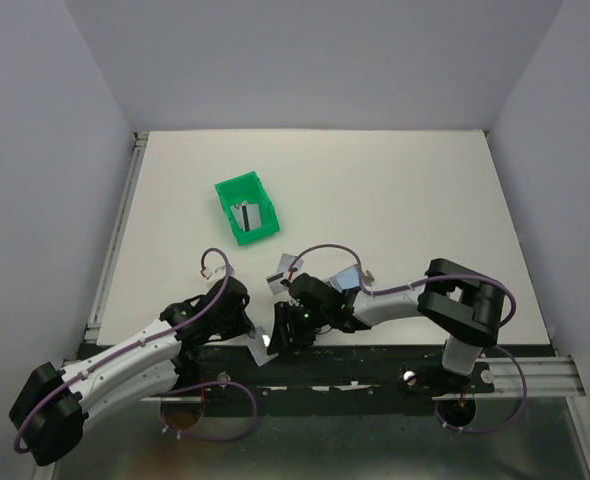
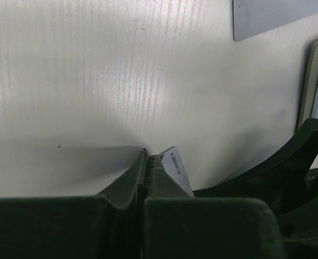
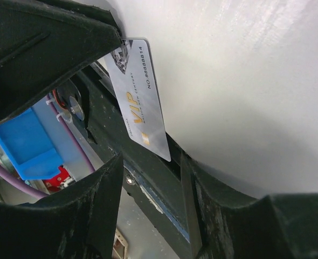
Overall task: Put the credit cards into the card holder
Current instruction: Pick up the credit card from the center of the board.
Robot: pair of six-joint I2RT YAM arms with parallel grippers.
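Credit card (image 3: 137,102) at tip of shut left claw (image 2: 146,154), far end inside wide-spread right claw (image 3: 151,167)

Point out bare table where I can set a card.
Free: the table right of the green bin, and the strip left of it. Crowded: near middle, around left gripper, right gripper, credit cards and card holder.

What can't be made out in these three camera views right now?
Grey-brown folding wallet: left wrist view, cut off by the right edge.
Silver plastic card: left wrist view, the shut left tool covers most of it, so a pinch can't be confirmed.
Small striped card in the green plastic bin: top view, too small to read.
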